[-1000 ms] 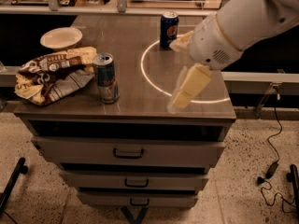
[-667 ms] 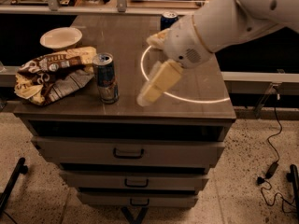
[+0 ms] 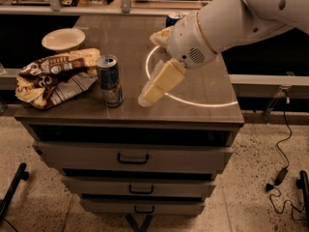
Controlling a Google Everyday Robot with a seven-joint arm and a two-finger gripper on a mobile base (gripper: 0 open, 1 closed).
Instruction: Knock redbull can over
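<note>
The redbull can (image 3: 110,80), slim with blue and silver panels and a silver top, stands upright near the front edge of the cabinet top, left of centre. My gripper (image 3: 150,95) hangs from the white arm (image 3: 227,18) that reaches in from the upper right. Its cream-coloured tip is just right of the can, a small gap apart, well above the surface.
A crumpled chip bag (image 3: 53,76) lies left of the can. A white bowl (image 3: 63,38) sits behind it. A dark-blue Pepsi can (image 3: 174,18) stands at the back, partly hidden by the arm. The drawer cabinet (image 3: 133,156) has its front edge close to the can. Cables lie on the floor at right.
The arm has swung left across the cabinet top, bringing the gripper from the right side to close beside the redbull can. The can has not moved.
</note>
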